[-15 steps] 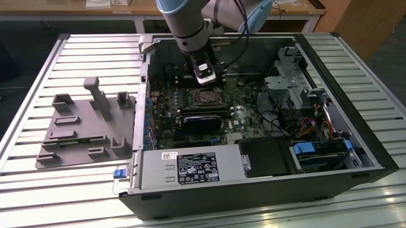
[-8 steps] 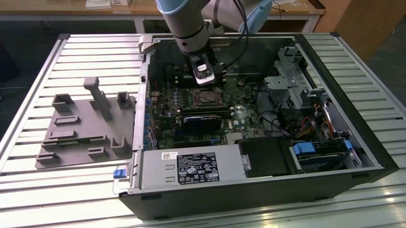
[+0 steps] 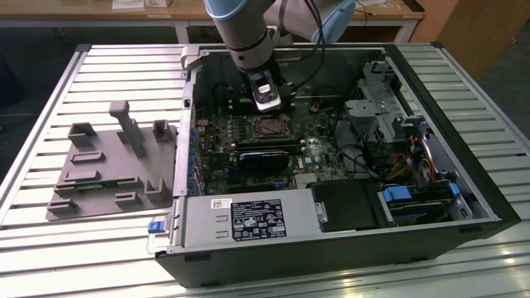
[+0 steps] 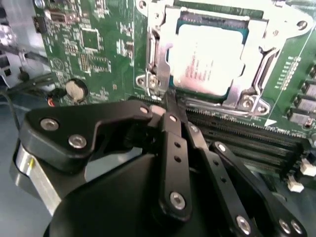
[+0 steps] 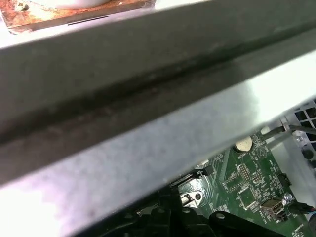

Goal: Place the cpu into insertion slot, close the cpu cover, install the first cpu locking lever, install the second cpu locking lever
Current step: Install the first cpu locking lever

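Observation:
In the second wrist view the cpu (image 4: 205,54) lies flat in the insertion slot (image 3: 269,128), silver top up. The silvery cpu cover (image 4: 266,57) is down around it, with the chip showing through its window. A thin wire locking lever (image 4: 217,104) runs along the socket's near edge. My gripper (image 4: 170,101) is shut, its black fingertips pressed together at the socket's corner, right by that lever's end. In the exterior view the gripper (image 3: 267,102) hangs just behind the socket inside the open computer case (image 3: 463,186).
Black memory slots (image 4: 247,138) run beside the socket, close to my fingers. A coin battery (image 4: 75,89) sits on the green board. The case's grey metal wall (image 5: 148,98) is very close. A grey fixture tray (image 3: 108,167) lies on the slatted table at the exterior view's left.

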### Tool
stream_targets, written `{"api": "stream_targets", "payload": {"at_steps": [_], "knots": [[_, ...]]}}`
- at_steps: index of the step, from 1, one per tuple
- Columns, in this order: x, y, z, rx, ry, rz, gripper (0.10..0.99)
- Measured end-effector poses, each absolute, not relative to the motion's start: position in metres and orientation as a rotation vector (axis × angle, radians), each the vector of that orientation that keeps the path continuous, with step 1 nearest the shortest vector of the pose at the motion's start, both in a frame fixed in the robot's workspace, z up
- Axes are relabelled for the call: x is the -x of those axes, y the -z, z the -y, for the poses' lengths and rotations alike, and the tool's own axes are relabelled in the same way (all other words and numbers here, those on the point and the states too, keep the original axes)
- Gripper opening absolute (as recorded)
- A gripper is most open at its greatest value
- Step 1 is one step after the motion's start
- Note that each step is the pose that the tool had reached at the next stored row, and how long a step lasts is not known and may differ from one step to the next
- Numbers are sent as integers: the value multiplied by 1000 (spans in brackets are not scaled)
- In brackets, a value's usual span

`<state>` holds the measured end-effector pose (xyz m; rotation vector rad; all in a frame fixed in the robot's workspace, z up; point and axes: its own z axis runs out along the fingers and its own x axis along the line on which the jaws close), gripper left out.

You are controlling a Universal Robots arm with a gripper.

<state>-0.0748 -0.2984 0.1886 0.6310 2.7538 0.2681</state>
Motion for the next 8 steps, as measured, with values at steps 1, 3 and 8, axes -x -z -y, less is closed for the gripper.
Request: {"api": "stream_targets", "payload": {"at_steps": [1, 3, 8], "knots": [[75, -189, 298, -631, -268, -2754, 102], [75, -189, 298, -631, -269, -2754, 102], [75, -198, 298, -631, -268, -2754, 102]]}}
